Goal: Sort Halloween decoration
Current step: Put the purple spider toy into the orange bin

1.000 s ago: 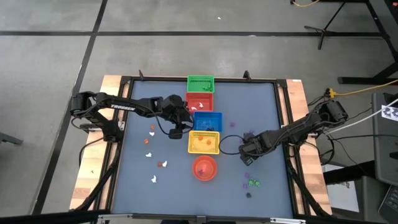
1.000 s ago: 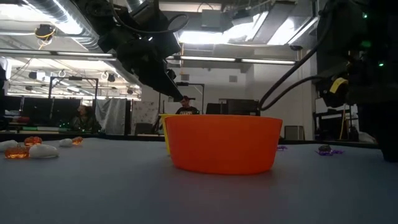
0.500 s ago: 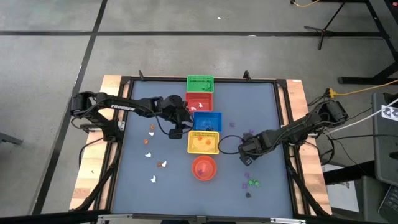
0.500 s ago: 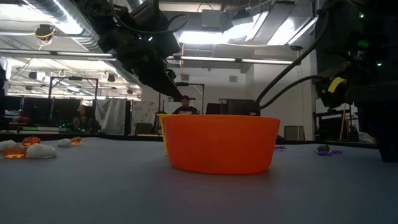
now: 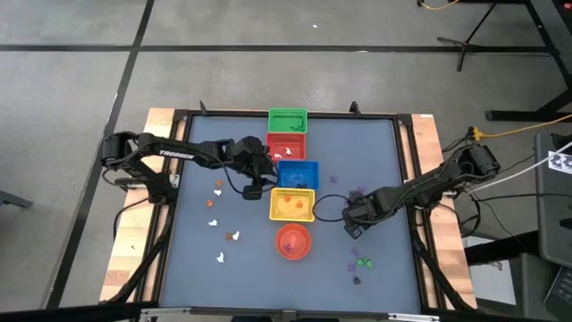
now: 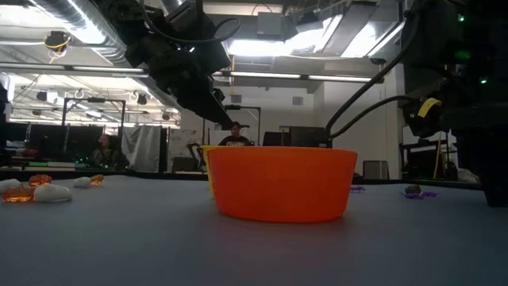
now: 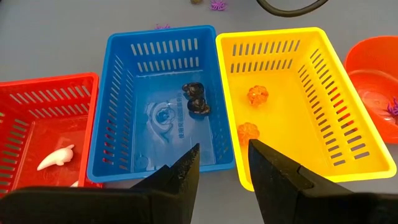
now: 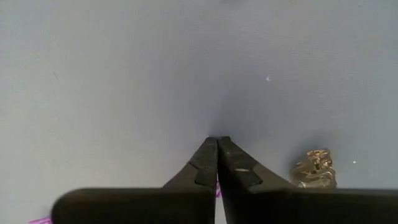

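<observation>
The Halloween decoration is tiny trinkets scattered on the blue-grey table: white and orange ones on the left [image 5: 213, 222], purple, green and dark ones on the right [image 5: 362, 263]. My left gripper [image 7: 222, 167] hovers open over the near rims of the blue basket [image 7: 163, 99] and the yellow basket [image 7: 292, 99], with nothing between its fingers. My right gripper [image 8: 217, 144] points straight down at the table right of the yellow basket [image 5: 292, 205], shut, with a purple sliver between its fingers. A tan trinket [image 8: 316, 168] lies beside it. My right gripper comes from above, its fingertips [image 8: 208, 155] down at the table top. A thin purple bit of a trinket [image 8: 217, 191] shows in the slit between the two shut fingers. The gripper itself hides the rest of that trinket, so its part and pose cannot be told.
Green [image 5: 288, 119], red [image 5: 286, 146], blue and yellow baskets stand in a row down the table's middle, with a round orange bowl [image 5: 294, 241] nearer the front. Two dark trinkets [image 7: 196, 99] lie in the blue basket, orange ones [image 7: 257, 95] in the yellow, two white ones [image 7: 55, 157] in the red.
</observation>
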Controlling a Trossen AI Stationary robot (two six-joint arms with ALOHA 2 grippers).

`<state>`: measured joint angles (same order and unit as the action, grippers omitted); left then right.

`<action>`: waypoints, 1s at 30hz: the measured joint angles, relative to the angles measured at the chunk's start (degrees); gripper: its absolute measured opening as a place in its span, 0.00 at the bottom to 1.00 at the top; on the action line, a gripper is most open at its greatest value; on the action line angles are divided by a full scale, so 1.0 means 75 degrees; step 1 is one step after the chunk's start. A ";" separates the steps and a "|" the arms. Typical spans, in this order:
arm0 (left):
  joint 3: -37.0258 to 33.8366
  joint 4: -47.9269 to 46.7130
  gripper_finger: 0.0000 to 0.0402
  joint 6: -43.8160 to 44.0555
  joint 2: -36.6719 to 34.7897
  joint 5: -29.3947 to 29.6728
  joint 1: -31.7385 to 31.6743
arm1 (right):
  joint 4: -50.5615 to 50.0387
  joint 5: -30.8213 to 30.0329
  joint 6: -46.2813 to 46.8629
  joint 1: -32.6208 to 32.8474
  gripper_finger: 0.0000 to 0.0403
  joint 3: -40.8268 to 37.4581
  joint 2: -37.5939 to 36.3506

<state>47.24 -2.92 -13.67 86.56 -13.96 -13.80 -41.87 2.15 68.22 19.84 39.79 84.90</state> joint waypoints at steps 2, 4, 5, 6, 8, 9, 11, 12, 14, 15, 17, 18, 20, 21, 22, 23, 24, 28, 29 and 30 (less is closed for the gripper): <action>0.0000 0.0000 0.30 0.0000 0.0000 0.0000 0.0002 | 0.0000 -0.0003 -0.0002 0.0000 0.03 0.0000 0.0001; 0.0000 0.0000 0.30 0.0000 0.0000 0.0000 0.0000 | -0.0003 -0.0003 0.0001 0.0000 0.02 0.0000 0.0001; -0.0001 0.0000 0.30 0.0000 0.0000 0.0000 0.0002 | -0.0003 -0.0003 0.0001 0.0000 0.01 0.0000 0.0001; 0.0000 0.0000 0.30 0.0000 0.0000 0.0000 -0.0001 | -0.0003 -0.0003 0.0001 0.0000 0.01 0.0000 -0.0002; 0.0000 0.0000 0.30 0.0000 0.0000 0.0000 0.0000 | -0.0003 -0.0006 0.0001 0.0000 0.01 0.0000 -0.0008; 0.0000 0.0000 0.30 0.0000 0.0000 0.0000 0.0001 | -0.0006 -0.0006 0.0001 0.0000 0.01 0.0000 -0.0033; 0.0000 0.0000 0.30 0.0000 0.0000 0.0000 -0.0001 | -0.0023 -0.0007 0.0001 0.0000 0.01 0.0017 -0.0057; 0.0000 0.0000 0.30 0.0000 0.0000 0.0000 0.0002 | -0.0066 -0.0022 -0.0007 0.0000 0.01 0.0058 -0.0078; 0.0000 0.0000 0.30 0.0000 0.0000 0.0000 0.0000 | 0.0019 -0.0091 -0.0150 0.0000 0.00 0.0210 -0.0102; 0.0000 0.0000 0.30 0.0000 0.0000 0.0000 -0.0001 | 0.0072 -0.0120 -0.0215 0.0000 0.00 0.0325 -0.0121; 0.0000 0.0001 0.30 0.0000 0.0000 0.0000 0.0001 | 0.0079 -0.0149 -0.0394 0.0000 0.00 0.0510 -0.0136; 0.0000 0.0003 0.30 0.0000 0.0000 0.0000 0.0001 | 0.0095 -0.0149 -0.0513 0.0000 0.00 0.0590 -0.0128; 0.0000 0.0003 0.30 0.0000 0.0000 0.0000 0.0000 | 0.0233 -0.0197 -0.0583 0.0002 0.00 0.0771 -0.0128; 0.0000 0.0003 0.30 0.0000 0.0000 0.0000 -0.0001 | 0.0294 -0.0242 -0.0603 0.0003 0.00 0.0869 -0.0130; -0.0001 0.0003 0.30 -0.0001 0.0000 0.0000 0.0000 | 0.0310 -0.0288 -0.0659 0.0003 0.00 0.0977 -0.0130; 0.0000 0.0000 0.30 -0.0003 0.0000 0.0000 0.0000 | 0.0302 -0.0292 -0.0746 0.0000 0.00 0.1088 -0.0130; 0.0000 0.0000 0.30 -0.0003 0.0000 0.0000 0.0002 | 0.0313 -0.0294 -0.0806 0.0003 0.00 0.1194 -0.0130; 0.0000 0.0003 0.30 -0.0003 0.0000 0.0000 0.0001 | 0.1024 -0.0346 -0.1379 0.0003 0.00 0.1531 -0.0136; 0.0000 0.0003 0.30 -0.0003 0.0000 0.0000 -0.0001 | 0.1328 -0.0347 -0.1599 0.0003 0.00 0.1585 -0.0136; 0.0000 0.0003 0.30 -0.0003 0.0000 0.0000 -0.0001 | 0.1693 -0.0346 -0.1867 0.0003 0.00 0.1622 -0.0138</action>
<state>47.24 -2.90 -13.69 86.56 -13.96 -13.80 -29.17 -0.44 54.22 19.86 51.96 83.86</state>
